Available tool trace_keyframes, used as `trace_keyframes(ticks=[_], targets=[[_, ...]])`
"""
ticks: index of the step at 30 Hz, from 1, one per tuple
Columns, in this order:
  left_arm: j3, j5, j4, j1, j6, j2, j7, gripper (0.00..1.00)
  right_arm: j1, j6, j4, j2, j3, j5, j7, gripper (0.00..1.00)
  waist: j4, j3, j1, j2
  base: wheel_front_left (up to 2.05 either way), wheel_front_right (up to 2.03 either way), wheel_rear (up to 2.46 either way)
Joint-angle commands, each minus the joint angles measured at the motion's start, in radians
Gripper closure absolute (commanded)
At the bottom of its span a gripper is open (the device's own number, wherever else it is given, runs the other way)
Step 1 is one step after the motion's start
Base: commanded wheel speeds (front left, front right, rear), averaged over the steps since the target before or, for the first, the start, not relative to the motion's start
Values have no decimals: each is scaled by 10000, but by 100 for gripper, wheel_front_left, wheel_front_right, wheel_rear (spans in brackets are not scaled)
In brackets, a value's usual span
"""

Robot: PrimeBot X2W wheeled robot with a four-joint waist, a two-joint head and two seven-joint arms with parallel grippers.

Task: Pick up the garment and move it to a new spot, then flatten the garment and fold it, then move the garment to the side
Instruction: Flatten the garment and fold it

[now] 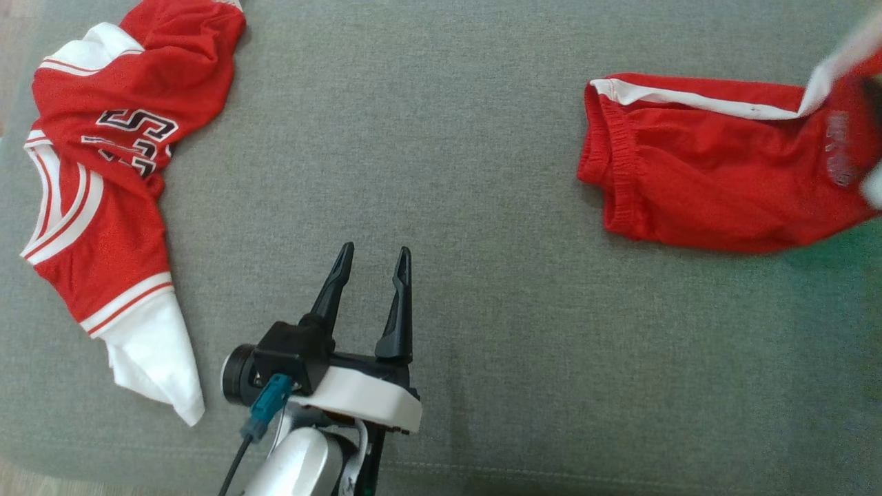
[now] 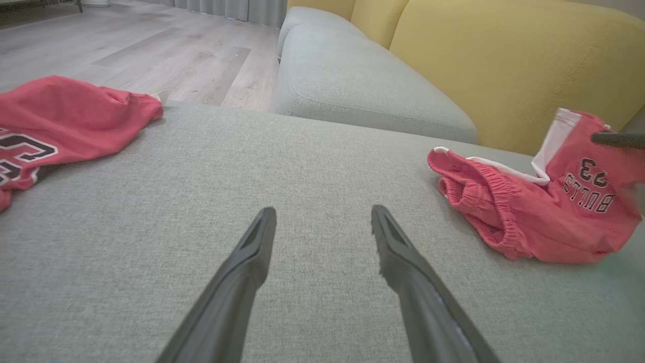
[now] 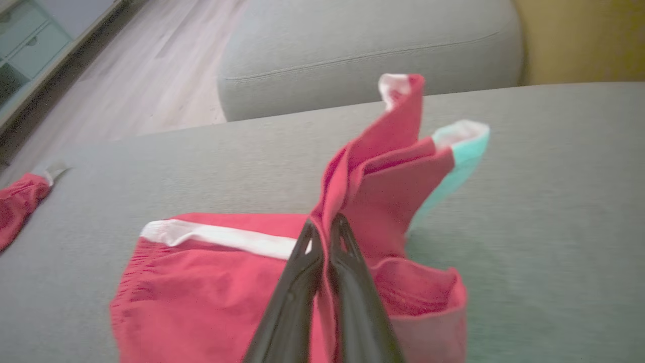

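Pinches a fold of the red shorts (image 1: 696,186) with the right gripper (image 3: 325,224), fingers pressed together on the cloth, that edge raised, the rest lying on the grey sofa cushion (image 1: 441,138), right side. Holds the left gripper (image 1: 376,248) spread and empty above bare cushion — between shorts and a crumpled red jersey (image 1: 103,172). Looks well along — finishing the folding, setting aside left.

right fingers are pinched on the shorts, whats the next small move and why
Probably bring the right fingers over to the left and lay the raised end on the rest of the shorts. They are shut on a raised fold of the red shorts, while the rest lies slack on the grey cushion. The left fingers stand open, apart from the shorts.
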Motion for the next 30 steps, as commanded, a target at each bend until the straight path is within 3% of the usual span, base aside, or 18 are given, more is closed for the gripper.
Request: trace_keyframes(ticks=[1,7,11,17,26,27,28,30], targets=[[321,87,-244,-58,-50,-28,-120,0,47,75,-544,189,302,30,77,100,-14,14,0,0,0,0,0],[300,115,-49,-221,-200,-92,-120,0,-136,75,-665,2133,1500,-428,48,100,105,133,0,0,0,0,0],[284,42,47,-276,-186,-107,-120,0,-163,75,-273,3015,1773,-717,-287,100,313,88,0,0,0,0,0],[180,-119,117,-180,-71,-111,-120,0,-359,75,307,3579,1595,-966,-706,100,456,-42,0,0,0,0,0],[15,-244,267,-166,-14,-113,-120,0,-440,75,1124,3871,1842,-853,-1112,100,410,-305,0,0,0,0,0],[16,-253,281,-171,-16,-113,-120,0,-444,75,1195,3886,1888,-753,-1231,79,393,-335,0,0,0,0,0],[16,-253,281,-171,-16,-113,-120,0,-444,75,1195,3886,1888,-753,-1231,79,393,-335,0,0,0,0,0],[29,-270,312,-164,-14,-113,-120,0,-445,75,1306,3906,2097,-540,-1466,0,344,-417,0,0,0,0,0]])
